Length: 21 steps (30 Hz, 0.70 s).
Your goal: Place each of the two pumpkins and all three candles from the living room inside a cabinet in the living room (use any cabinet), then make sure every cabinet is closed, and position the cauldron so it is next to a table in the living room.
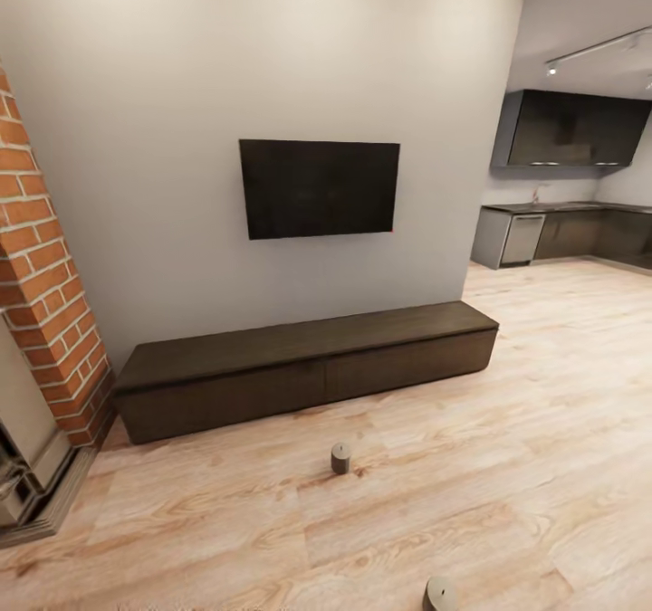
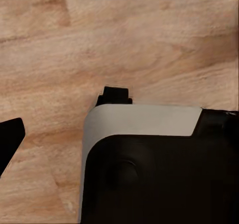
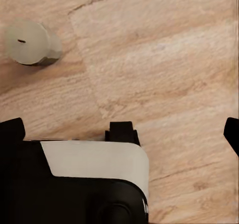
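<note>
Head view of a living room: the long, low dark-brown cabinet (image 1: 308, 368) stands against the grey wall beneath a wall-mounted television (image 1: 319, 187), its flat fronts all flush and closed. One candle (image 1: 340, 458) stands upright on the wooden floor (image 1: 507, 466), in front of the cabinet's middle and apart from it; a second candle (image 1: 440, 595) stands nearer the camera at the frame's lower edge. A brick fireplace column (image 1: 45, 303) bounds the cabinet's left end, touching or nearly so; to the right the floor runs open toward a dark kitchen (image 1: 570, 186). Nothing lies between the candles and the cabinet fronts. Right wrist view: the right tool (image 3: 122, 129) hangs above bare planks with its dark fingertips (image 3: 11, 129) spread wide apart, holding nothing; a candle (image 3: 30, 42), seen from above with its wick showing, stands on the floor ahead of the fingertips and off to one side. Left wrist view: the left tool (image 2: 59, 119) hangs over bare floor; whether it is spread or closed cannot be told.
</note>
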Motion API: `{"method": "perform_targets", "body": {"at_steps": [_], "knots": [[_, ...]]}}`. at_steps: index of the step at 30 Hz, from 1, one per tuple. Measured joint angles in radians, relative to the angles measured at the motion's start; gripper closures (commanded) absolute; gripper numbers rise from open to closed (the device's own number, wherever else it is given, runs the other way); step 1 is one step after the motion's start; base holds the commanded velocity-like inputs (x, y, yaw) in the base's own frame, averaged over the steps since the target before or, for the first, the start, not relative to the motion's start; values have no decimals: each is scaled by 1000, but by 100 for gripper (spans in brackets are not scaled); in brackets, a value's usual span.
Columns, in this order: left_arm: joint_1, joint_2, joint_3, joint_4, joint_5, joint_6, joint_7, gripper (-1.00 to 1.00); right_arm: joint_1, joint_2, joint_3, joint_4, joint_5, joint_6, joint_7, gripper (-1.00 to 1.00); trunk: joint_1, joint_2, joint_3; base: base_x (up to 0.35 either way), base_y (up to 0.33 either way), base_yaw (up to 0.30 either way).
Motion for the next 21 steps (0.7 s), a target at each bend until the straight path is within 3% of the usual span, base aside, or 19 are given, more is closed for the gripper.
{"method": "perform_targets", "body": {"at_steps": [7,9,12,14,19,21], "knots": [[-148,-8,1,-7,50,54,-1,-100,-106,-12,-3,-39,-3,59,2,-100,0,0,0,0,0,288],[-204,-20,0,-36,73,101,-1,-100,-163,-13,-4,-63,-8,85,2,-100,0,0,0,0,0,291],[-243,-40,0,-100,89,168,2,-100,-223,-13,-6,-96,-17,131,2,-100,0,0,0,0,0,292],[-270,-62,1,-242,101,265,6,-100,-273,-14,-7,-161,-22,192,2,-100,0,0,0,0,0,293],[-275,-74,17,-452,133,417,17,-100,-292,-12,-8,-312,-26,232,2,-100,0,0,0,0,0,289],[-265,-76,32,-560,164,482,33,-100,-295,-12,-7,-417,-27,274,2,-100,0,0,0,0,0,170]]}}
